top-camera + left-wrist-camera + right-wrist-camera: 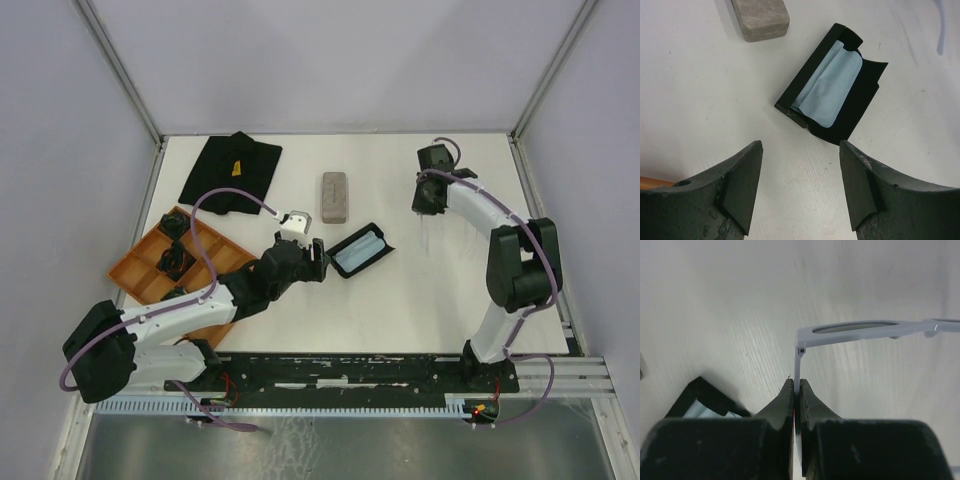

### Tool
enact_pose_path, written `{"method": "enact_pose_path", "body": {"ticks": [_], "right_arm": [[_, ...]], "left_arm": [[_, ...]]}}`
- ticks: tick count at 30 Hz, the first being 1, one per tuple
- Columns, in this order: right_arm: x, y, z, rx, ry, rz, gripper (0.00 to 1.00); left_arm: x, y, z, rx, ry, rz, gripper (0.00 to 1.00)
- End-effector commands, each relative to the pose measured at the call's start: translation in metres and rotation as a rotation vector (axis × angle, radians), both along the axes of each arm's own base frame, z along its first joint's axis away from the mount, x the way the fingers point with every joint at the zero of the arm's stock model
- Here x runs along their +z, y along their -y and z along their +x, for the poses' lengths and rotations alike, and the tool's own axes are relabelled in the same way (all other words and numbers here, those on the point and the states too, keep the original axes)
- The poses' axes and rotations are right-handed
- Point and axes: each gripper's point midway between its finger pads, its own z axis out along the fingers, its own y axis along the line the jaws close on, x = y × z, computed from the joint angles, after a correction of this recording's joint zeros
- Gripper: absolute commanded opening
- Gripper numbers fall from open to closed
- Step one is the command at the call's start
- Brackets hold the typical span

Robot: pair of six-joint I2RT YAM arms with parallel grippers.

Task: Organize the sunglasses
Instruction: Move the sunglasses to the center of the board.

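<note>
Right end effector [796, 386] pinches the temple of thin pale-lavender translucent sunglasses [850, 338]; left end effector [800, 146] hangs spread wide, empty.

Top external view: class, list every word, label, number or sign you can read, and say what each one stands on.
No words or numbers can be read in any view.
Small yellow mark on the black fabric: too small to read.
</note>
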Motion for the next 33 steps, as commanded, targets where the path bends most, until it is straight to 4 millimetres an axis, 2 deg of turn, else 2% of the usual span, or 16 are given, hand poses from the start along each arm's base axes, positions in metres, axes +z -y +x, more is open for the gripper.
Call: {"method": "enact_pose_path", "body": {"ticks": [1,5,9,12,14,20,25,28,33], "right_arm": [[0.003,-0.005,-0.041,-0.228,0.033,0.046,0.04],[0.001,-0.014,-0.072,-0.246,0.032,0.045,0.06],[-0.015,-0.016,-0.099,-0.245,0.001,0.025,0.06],[-0.026,-0.019,-0.111,-0.239,-0.016,0.033,0.06],[-0.029,-0.022,-0.113,-0.228,-0.015,0.049,0.09],[-0.017,-0.034,-0.107,-0.1,0.002,0.073,0.32],[0.002,-0.044,-0.106,0.082,-0.015,0.058,0.37],[0.017,-0.031,-0.108,0.179,-0.014,-0.047,0.39],[0.027,0.001,-0.113,0.256,-0.06,-0.25,0.59]], "left_arm": [[0.032,0.005,0.004,-0.013,0.067,-0.065,0.7],[0.037,0.003,0.002,-0.016,0.075,-0.077,0.7],[0.037,0.002,0.001,-0.013,0.079,-0.082,0.7],[0.036,0.002,0.001,-0.013,0.076,-0.078,0.7],[0.034,0.002,0.001,-0.013,0.073,-0.075,0.69],[0.031,0.002,0.002,-0.011,0.068,-0.064,0.69],[0.033,0.002,0.003,-0.009,0.072,-0.063,0.69],[0.035,0.002,0.004,-0.006,0.076,-0.063,0.69],[0.036,0.002,0.002,-0.013,0.075,-0.069,0.69]]}}
